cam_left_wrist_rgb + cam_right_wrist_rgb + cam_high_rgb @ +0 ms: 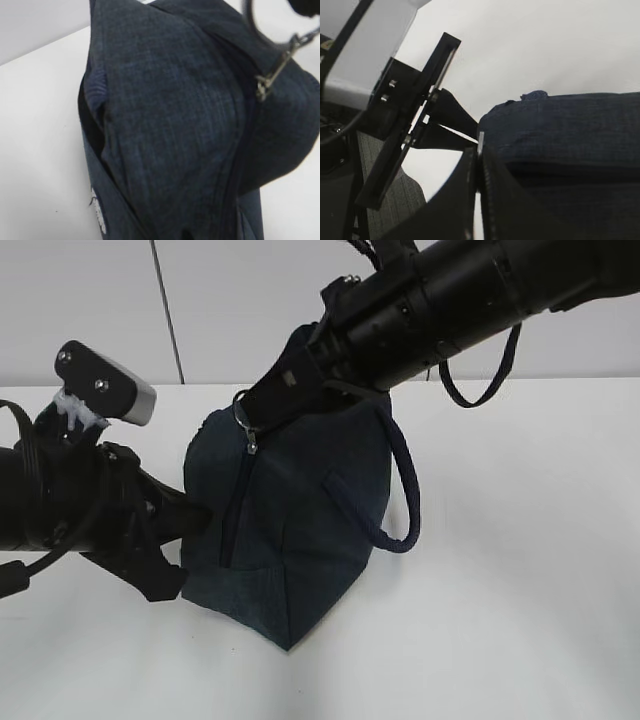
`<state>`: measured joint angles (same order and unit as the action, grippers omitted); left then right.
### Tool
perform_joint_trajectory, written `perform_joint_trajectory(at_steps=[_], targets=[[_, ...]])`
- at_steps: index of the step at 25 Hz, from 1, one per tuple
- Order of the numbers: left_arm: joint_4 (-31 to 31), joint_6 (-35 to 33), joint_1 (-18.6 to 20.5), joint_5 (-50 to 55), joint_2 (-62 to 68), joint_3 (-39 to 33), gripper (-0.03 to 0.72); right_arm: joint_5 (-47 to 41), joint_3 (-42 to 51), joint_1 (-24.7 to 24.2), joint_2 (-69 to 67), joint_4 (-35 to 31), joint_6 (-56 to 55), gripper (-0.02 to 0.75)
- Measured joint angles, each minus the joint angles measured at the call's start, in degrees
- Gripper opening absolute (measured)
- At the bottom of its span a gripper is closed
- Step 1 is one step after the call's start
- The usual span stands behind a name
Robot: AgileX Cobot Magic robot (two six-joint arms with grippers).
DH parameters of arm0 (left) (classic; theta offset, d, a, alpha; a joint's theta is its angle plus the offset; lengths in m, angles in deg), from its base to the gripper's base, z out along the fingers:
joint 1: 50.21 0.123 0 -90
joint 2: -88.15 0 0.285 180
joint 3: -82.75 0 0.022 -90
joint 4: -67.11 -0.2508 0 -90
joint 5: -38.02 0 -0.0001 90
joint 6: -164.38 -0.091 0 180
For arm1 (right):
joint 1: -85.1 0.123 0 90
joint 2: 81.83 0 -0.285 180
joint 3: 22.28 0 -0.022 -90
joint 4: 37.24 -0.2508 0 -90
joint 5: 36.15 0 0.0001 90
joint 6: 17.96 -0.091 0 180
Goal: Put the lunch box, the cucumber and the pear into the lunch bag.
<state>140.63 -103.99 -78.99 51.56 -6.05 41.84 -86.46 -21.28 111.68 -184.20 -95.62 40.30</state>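
The dark navy lunch bag (pixel 300 530) stands on the white table, its zipper (pixel 238 505) running down its left face. My right gripper (pixel 255 412) comes down from the upper right and is shut on the metal ring pull (pixel 272 75) at the bag's top; the right wrist view shows its jaws (pixel 479 160) closed on a thin metal piece. My left gripper (pixel 195 520) pinches the bag's left side, and its fingers (pixel 452 112) meet at the fabric edge. The bag (pixel 175 125) fills the left wrist view. The lunch box, cucumber and pear are out of view.
A rope handle (pixel 405 490) hangs in a loop on the bag's right side. A thin dark strap (pixel 490 390) dangles from the right arm behind the bag. White table (pixel 520 590) lies bare to the right and front.
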Motion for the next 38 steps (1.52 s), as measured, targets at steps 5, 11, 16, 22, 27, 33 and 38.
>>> perform_joint_trajectory(at_steps=[5,11,16,22,27,33,38], targets=[[0.22,0.0,0.0,-0.25,0.0,-0.07,-0.009,-0.09,-0.98,-0.03,0.0,1.61,-0.86,0.006],[2.16,0.29,0.0,-0.94,-0.47,-3.44,-0.009,2.3,-4.76,-0.27,-0.56,10.66,-4.07,0.006],[4.71,0.31,0.0,-1.55,-0.51,-5.52,-0.01,5.21,-6.05,-0.27,-2.27,15.51,-5.55,0.006],[5.48,0.43,0.0,-1.75,-0.58,-5.58,-0.011,8.94,-6.7,-1.5,-5.29,17.84,-8.24,0.006],[5.43,0.43,0.0,-1.87,-0.58,-5.77,-0.011,9.28,-7.25,-6.16,-5.55,16.18,-9.95,0.006],[4.94,0.43,0.0,-1.96,-0.58,-6.09,-0.011,10.33,-8.7,-8.21,-5.67,17.5,-8.16,0.006],[4.94,0.43,0.0,-2.0,-0.58,-6.14,-0.011,12.29,-9.02,-9.75,-7.91,17.73,-8.03,0.006]])
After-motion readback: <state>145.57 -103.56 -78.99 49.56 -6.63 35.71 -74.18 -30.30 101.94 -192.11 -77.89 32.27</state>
